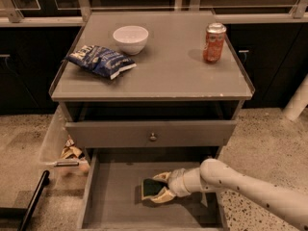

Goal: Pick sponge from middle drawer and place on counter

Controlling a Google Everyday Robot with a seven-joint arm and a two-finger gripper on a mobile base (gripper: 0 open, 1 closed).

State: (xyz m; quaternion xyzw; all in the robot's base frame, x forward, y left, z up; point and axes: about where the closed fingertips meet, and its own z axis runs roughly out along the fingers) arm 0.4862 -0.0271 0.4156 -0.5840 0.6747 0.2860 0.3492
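The sponge (148, 187), dark green on top, lies in the open middle drawer (113, 196) near the middle of its grey floor. My gripper (156, 188) reaches in from the right, low in the drawer. Its two tan fingers (162, 176) press against the far and near sides of the sponge, so it is shut on it. The sponge sits at or just above the drawer floor. The counter (168, 66) is the flat grey top of the cabinet above.
On the counter stand a white bowl (130, 38), a crinkled blue snack bag (100, 61) and an orange soda can (214, 43). A closed drawer front with a round knob (153, 137) overhangs the open drawer. Crumpled wrappers (71, 151) and a black bar (30, 201) lie left.
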